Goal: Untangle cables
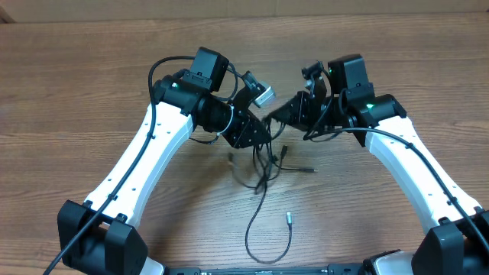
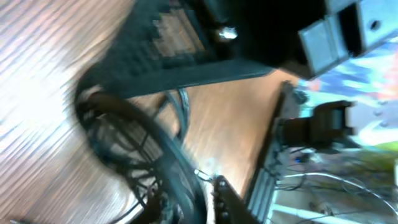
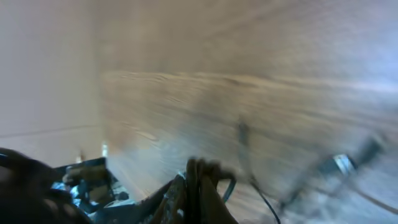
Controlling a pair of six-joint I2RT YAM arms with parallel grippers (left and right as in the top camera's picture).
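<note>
The cables [image 1: 263, 162] are a bunch of thin black cords held up above the wooden table, just below where both arms meet. One long cord [image 1: 263, 229] trails toward the front and ends in a silver-tipped plug [image 1: 289, 218]. My left gripper [image 1: 265, 140] is at the top of the bunch. In the blurred left wrist view its fingers [image 2: 229, 200] show a narrow slit of light between them, with looped cords [image 2: 124, 155] just beyond. My right gripper [image 1: 270, 119] is close above it. In the right wrist view, this gripper [image 3: 198, 169] is shut on a black cord [image 3: 231, 182] that curls out at the tip.
The wooden table [image 1: 397, 46] stretches on all sides of the arms. Another cord end [image 1: 308, 169] lies to the right of the bunch. A metal frame with wiring [image 2: 267, 168] stands at the table edge in the left wrist view.
</note>
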